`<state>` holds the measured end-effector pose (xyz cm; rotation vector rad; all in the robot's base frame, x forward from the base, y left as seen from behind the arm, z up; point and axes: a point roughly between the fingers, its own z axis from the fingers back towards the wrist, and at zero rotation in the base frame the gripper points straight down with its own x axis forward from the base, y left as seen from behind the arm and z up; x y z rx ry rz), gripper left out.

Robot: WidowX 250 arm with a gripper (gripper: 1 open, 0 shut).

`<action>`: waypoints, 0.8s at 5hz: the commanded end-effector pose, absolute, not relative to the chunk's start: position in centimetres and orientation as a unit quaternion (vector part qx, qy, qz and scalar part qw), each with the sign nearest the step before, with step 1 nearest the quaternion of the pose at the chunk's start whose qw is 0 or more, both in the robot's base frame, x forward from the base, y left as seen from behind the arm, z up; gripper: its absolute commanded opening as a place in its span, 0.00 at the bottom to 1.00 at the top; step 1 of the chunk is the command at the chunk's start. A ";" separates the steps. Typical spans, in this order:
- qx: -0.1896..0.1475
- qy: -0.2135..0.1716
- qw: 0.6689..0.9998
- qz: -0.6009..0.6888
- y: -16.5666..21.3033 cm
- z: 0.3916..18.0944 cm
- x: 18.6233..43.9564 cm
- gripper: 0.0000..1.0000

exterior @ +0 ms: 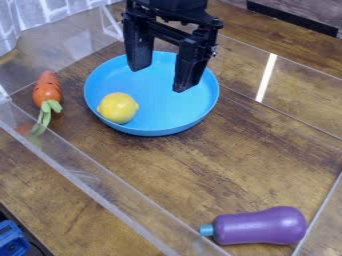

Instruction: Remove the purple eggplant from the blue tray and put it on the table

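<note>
Purple eggplant (259,226) on table (174,190), well apart from open pincer (166,76).

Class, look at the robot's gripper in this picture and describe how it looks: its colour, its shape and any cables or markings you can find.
The gripper is black all over, with a matte finish. Two long, flat, straight fingers run down from a blocky black body at the top edge of the picture. No cables, labels or markings show, and the arm above it is out of the picture.

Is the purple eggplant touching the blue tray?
Apart. The camera view shows the purple eggplant lying on the table near the bottom right, with bare wood between it and the blue tray.
</note>
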<state>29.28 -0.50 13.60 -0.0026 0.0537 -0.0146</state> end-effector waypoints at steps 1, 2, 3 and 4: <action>-0.003 0.028 1.000 -0.009 -0.4 13.4 29.4 1.00; -0.005 0.030 0.999 -0.010 -0.1 13.3 29.7 1.00; -0.012 0.015 1.000 -0.010 0.0 14.3 30.1 1.00; -0.014 0.004 1.000 -0.007 0.3 15.4 30.3 1.00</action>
